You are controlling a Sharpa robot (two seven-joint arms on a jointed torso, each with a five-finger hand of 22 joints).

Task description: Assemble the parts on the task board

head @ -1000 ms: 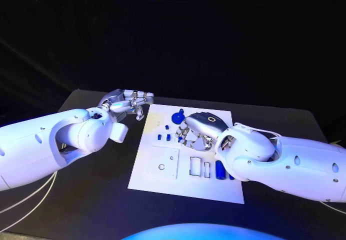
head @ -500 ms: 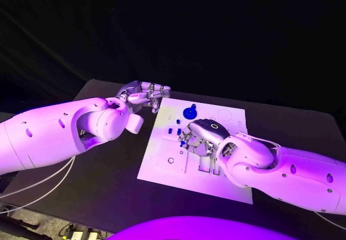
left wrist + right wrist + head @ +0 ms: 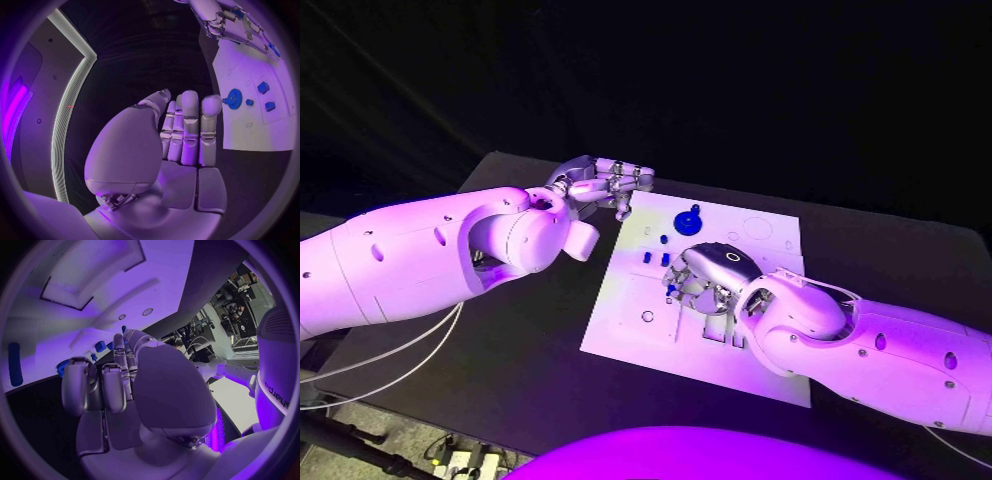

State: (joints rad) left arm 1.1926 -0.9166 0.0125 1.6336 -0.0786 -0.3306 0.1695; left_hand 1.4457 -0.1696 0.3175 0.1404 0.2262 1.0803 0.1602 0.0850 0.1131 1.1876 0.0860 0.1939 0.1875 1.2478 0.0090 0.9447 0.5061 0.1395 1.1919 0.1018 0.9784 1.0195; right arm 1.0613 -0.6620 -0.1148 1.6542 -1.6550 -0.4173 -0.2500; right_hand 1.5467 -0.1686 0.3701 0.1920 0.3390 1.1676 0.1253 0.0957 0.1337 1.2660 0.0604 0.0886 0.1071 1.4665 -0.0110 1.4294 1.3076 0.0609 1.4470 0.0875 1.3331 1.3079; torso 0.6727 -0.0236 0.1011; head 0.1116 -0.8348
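Task board (image 3: 635, 322) lies flat mid-surface, its long axis running from 6 toward 12 o'clock, a blue gear (image 3: 687, 221) near its far end. Right hand (image 3: 708, 277) hovers palm-down over its middle, fingers curled, grasp unclear. Left hand (image 3: 606, 184), fingers bent and empty, sits off the board's 11 o'clock corner.

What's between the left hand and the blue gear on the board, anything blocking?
Nothing visible. The left hand hovers off the task board's far left corner, holding nothing; the left wrist view shows bare black table and white board between its fingertips and the blue gear. The right hand works nearer mid-board, off that line.
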